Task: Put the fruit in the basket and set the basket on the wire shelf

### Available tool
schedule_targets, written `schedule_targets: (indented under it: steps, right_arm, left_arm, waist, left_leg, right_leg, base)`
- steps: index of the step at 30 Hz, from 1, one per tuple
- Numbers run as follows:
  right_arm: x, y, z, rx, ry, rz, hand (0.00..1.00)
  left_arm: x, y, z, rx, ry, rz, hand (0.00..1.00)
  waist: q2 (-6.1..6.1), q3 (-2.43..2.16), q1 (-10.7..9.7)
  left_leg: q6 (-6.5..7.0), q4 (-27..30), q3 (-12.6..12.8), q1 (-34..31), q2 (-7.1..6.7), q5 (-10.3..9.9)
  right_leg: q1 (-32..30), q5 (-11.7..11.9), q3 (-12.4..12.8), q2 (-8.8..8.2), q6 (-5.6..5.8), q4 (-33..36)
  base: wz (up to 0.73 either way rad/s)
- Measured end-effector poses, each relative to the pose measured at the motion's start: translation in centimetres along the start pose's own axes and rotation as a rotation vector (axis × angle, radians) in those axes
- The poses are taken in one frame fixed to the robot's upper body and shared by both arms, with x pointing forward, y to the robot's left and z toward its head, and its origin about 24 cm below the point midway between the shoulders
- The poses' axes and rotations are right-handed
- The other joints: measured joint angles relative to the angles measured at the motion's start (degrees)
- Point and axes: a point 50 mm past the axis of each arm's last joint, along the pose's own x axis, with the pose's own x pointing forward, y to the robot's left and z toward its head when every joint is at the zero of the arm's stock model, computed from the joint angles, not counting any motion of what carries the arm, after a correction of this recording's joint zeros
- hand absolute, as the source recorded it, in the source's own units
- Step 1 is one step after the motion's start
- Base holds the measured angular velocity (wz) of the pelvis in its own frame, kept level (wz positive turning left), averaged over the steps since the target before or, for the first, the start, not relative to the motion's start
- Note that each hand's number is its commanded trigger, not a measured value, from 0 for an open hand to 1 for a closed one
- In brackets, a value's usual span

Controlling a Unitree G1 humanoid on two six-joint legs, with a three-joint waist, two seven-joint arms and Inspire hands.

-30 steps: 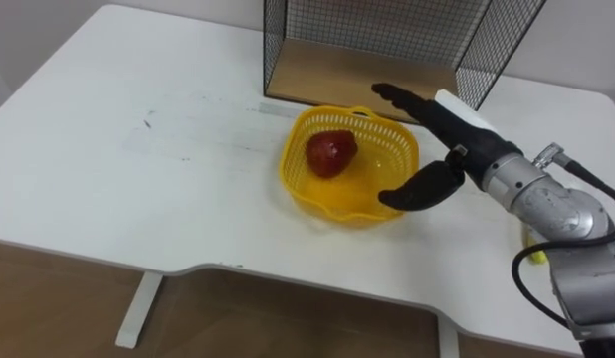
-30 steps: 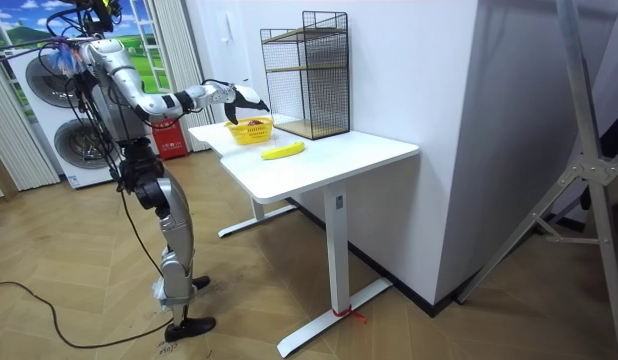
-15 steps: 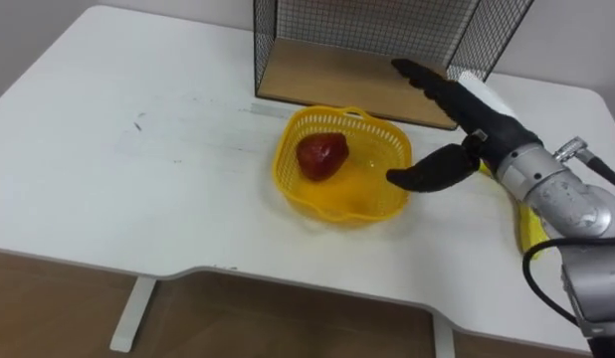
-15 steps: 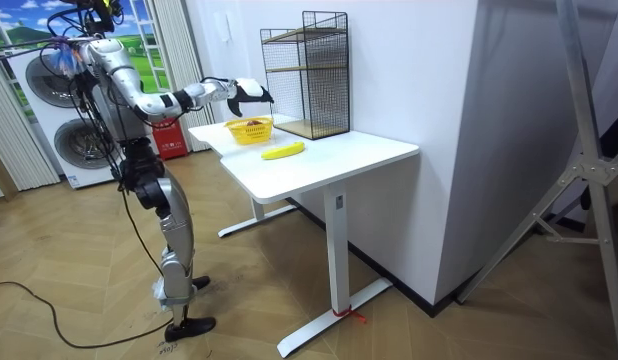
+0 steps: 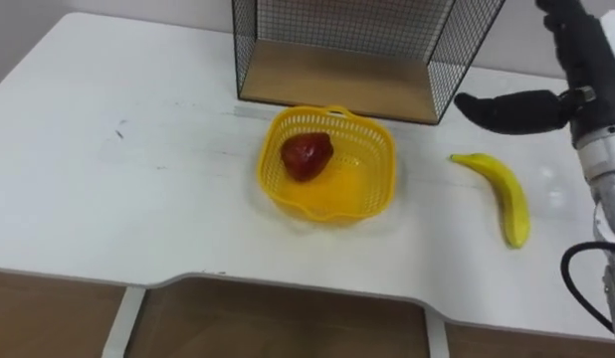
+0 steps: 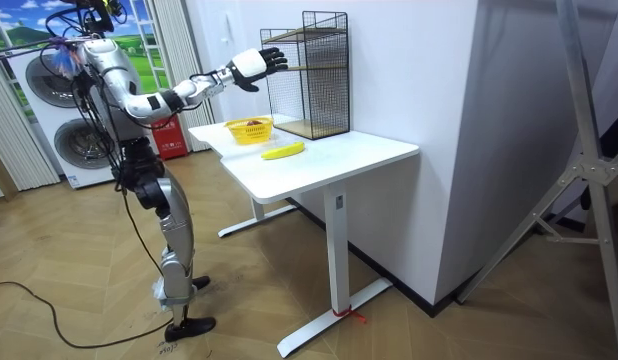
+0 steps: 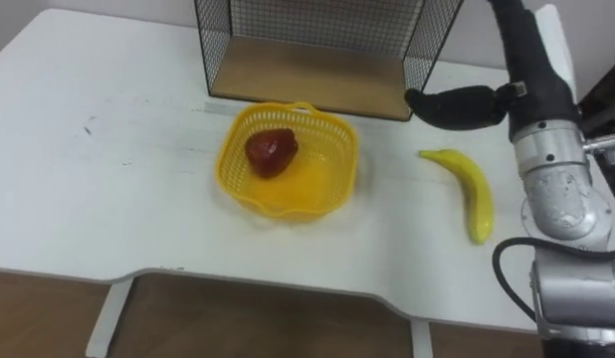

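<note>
at top edge, right hand [image 5: 584,62], wire shelf [image 5: 332,85] cropped

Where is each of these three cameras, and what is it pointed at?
Left eye view: on the robot's head, looking down at the yellow basket and banana; right hand shows upper right.
Right eye view: just beside it, same scene, same hand.
Room view: across the room, facing the whole standing robot, table.
All share basket and banana.
</note>
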Motion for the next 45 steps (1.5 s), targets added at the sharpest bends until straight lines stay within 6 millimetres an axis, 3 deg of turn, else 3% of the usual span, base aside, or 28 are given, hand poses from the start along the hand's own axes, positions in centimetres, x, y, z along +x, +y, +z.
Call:
schedule_targets:
  steps: [7, 11, 19, 21, 26, 36, 45]
  right_arm:
    - [-0.1, -0.2, -1.3, 0.023, 0.056, -0.064, 0.0]
    - [-0.4, 0.0, -3.2, 0.038, 0.137, -0.058, 0.0]
    - [-1.1, 0.5, -6.1, 0.085, 0.286, -0.043, 0.0]
    - [-1.3, 0.6, -6.7, 0.109, 0.319, -0.039, 0.0]
    - [-1.3, 0.7, -7.2, 0.136, 0.359, -0.012, 0.0]
    - [-0.3, 1.3, -8.9, 0.222, 0.481, 0.096, 0.0]
    - [-0.9, 1.7, -9.9, 0.191, 0.556, 0.162, 0.0]
  left_arm:
    - [0.0, 0.0, 0.1, -0.002, -0.003, 0.004, 0.0]
    - [0.0, 0.0, 0.2, 0.002, -0.005, 0.006, 0.0]
    - [0.0, 0.1, 0.3, 0.001, 0.004, 0.009, 0.0]
    - [0.0, 0.1, 0.2, 0.0, 0.013, 0.009, 0.0]
    - [0.0, 0.1, 0.1, -0.007, 0.028, 0.011, 0.0]
    - [-0.1, 0.3, 0.0, -0.017, 0.061, 0.019, 0.0]
    - [-0.1, 0.4, -0.6, -0.018, 0.097, 0.022, 0.0]
  waist:
    - [0.05, -0.13, -0.8]
    - [-0.06, -0.49, -0.8]
    - [0.64, -0.06, -0.6]
    - [1.08, -0.21, -0.7]
    - [1.31, -0.31, -0.6]
    - [0.28, -0.64, -0.6]
    - [0.12, -0.58, -0.4]
  left_leg:
    - [0.01, -0.4, 0.6, 0.8, 0.03, 0.0]
    - [-0.01, -0.7, 0.7, 1.1, 0.03, 0.0]
    - [-0.01, -0.7, 0.8, 0.9, 0.05, 0.0]
    - [-0.01, -0.8, 0.9, 1.0, 0.05, 0.0]
    - [-0.01, -0.8, 0.9, 1.0, 0.04, 0.0]
    - [-0.02, -0.7, 0.9, 1.0, -0.01, 0.0]
    - [-0.01, -0.7, 0.6, 0.9, -0.04, 0.0]
  right_leg:
    - [-0.1, 0.0, 0.7, -0.02, 0.0, 0.0]
    - [0.1, 0.0, 0.7, -0.02, 0.0, 0.0]
    - [0.1, 0.0, 0.8, -0.05, 0.0, 0.0]
    - [-0.1, 0.0, 0.9, -0.05, 0.0, 0.0]
    - [-0.2, 0.0, 0.9, -0.05, 0.01, 0.0]
    - [-0.2, 0.0, 1.1, -0.02, 0.01, -0.1]
    - [0.0, 0.0, 0.7, -0.01, 0.02, -0.1]
  base:
    - [-0.05]
    - [0.0]
    - [0.0]
    - [-0.02]
    - [0.0]
    - [0.0]
    - [0.01]
